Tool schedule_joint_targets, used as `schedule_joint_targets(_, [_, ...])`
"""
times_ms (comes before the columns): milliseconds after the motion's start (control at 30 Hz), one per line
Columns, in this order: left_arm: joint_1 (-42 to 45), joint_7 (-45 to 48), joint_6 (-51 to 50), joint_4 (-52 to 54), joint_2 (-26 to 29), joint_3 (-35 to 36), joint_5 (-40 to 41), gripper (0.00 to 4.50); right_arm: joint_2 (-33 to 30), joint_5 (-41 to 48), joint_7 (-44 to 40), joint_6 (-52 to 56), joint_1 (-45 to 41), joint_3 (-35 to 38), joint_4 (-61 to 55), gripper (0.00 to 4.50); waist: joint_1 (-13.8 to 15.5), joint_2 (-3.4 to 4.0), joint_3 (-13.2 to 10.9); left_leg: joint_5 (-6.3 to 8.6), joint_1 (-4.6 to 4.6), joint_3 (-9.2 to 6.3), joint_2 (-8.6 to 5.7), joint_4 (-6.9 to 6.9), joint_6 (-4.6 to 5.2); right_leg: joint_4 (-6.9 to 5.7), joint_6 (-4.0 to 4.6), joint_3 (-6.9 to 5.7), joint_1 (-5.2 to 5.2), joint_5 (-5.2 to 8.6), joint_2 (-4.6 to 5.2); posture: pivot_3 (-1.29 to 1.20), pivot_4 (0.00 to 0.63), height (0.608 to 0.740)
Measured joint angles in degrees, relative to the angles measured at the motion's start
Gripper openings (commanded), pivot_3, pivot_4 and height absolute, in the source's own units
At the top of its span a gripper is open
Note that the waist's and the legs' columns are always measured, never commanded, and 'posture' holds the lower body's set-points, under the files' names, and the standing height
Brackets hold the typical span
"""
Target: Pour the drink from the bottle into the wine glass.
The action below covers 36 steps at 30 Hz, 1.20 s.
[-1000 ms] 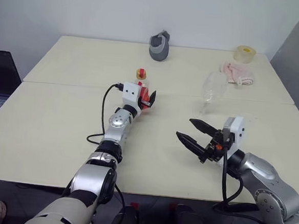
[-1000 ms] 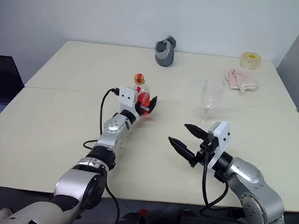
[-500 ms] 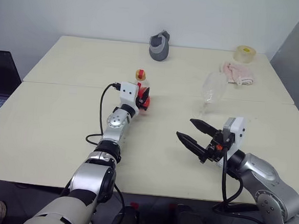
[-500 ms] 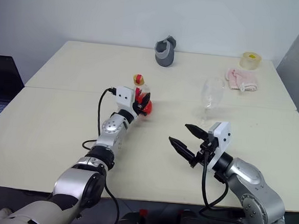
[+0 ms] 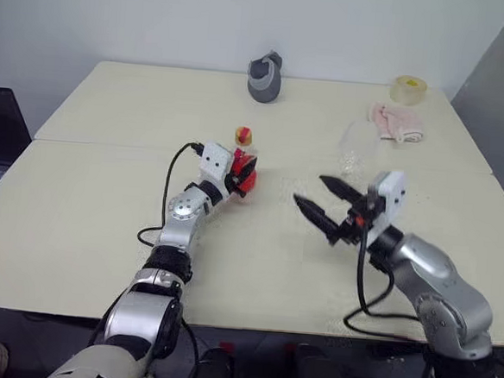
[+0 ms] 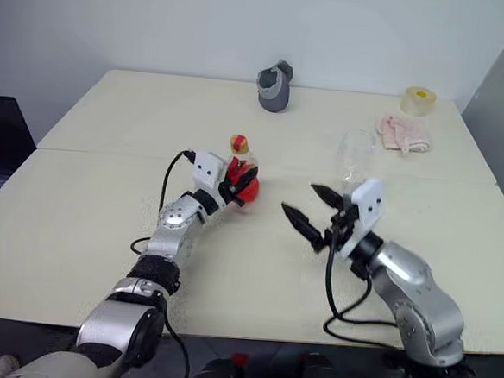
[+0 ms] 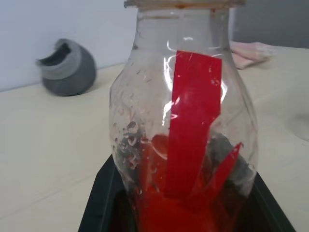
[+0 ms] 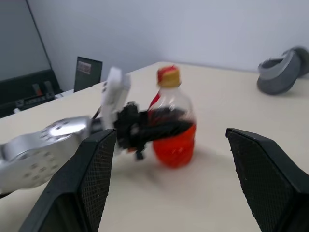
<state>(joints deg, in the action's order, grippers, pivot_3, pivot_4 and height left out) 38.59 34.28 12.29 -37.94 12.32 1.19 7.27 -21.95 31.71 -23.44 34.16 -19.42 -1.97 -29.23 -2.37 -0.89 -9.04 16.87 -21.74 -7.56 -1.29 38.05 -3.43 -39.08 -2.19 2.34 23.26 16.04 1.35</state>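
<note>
Counter [image 5: 85, 221] surface is lying bare and pale across most of its width, leaving wide open room on the robot's left and along the near edge, where a black cable is trailing from the left arm. A seam is running across the counter just behind the bottle [image 5: 244, 164].

Along the far edge, a grey pouch-like object [image 5: 263, 76] is sitting near the middle, a roll of tape [image 5: 405, 87] is resting at the far right corner, and a pink cloth [image 5: 396, 122] is lying just in front of the tape. The wine glass [image 6: 352, 155] is standing upright on the right half, behind the right tool [image 5: 318, 200] and partly hidden by that tool's white housing.

The left tool [image 6: 240, 180] is gripping the bottle low around its bulbous body, its black fingers [image 7: 104, 193] pressing against both sides. The bottle is standing upright near the counter's middle, its yellow cap still on, with the drink [image 8: 175, 144] filling its lower part.

The right tool is hanging above the counter with its fingers spread wide, holding nothing, aiming toward the bottle and well apart from it.
</note>
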Motion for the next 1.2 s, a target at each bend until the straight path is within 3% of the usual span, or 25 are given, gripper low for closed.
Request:
schedule_joint_targets(233, [-3.0,8.6,-11.1,17.7,1.9,-2.3,4.8,1.32,4.4,-4.3,0.3,0.0,-13.1,-3.9,9.5,3.88,0.1,0.00,0.0,-0.01,-0.04,-0.02,-0.02,0.02,-0.01,0.03,0.01,0.00,0.02,0.00,0.05,0.00,0.150,0.740])
schedule_joint_targets(733, [-4.2,13.6,-14.6,20.4,1.3,-5.6,5.7,1.32,8.4,-5.1,-0.4,3.5,-18.1,-4.1,15.5,3.88,-0.1,0.01,0.0,0.00,-0.04,-0.04,-0.01,0.01,0.00,0.00,0.01,0.03,0.05,-0.01,0.04,0.00,0.150,0.740])
schedule_joint_targets(833, [-4.0,13.9,-14.5,20.3,0.9,-5.7,5.7,1.32,8.2,-5.0,-1.5,4.6,-18.2,-3.9,15.5,3.27,-0.1,0.01,0.0,0.00,-0.04,-0.04,-0.01,0.01,0.01,0.00,0.01,0.02,0.05,-0.01,0.04,0.00,0.150,0.740])
schedule_joint_targets(1000, [-3.2,14.2,-14.3,19.9,0.8,-5.9,5.6,1.32,8.0,-4.9,-2.3,5.1,-18.3,-3.6,15.5,1.51,-0.2,0.01,0.0,0.01,-0.04,-0.04,-0.01,0.01,0.02,0.00,0.01,0.02,0.05,-0.01,0.04,0.00,0.150,0.740])
schedule_joint_targets(1200, [-3.3,14.6,-14.3,19.9,1.0,-6.0,5.6,1.32,7.9,-5.1,-2.8,5.6,-18.9,-3.6,15.6,1.35,-0.4,0.01,0.0,0.01,-0.04,-0.05,0.00,0.00,0.02,-0.01,0.01,0.03,0.06,-0.01,0.04,0.00,0.150,0.740])
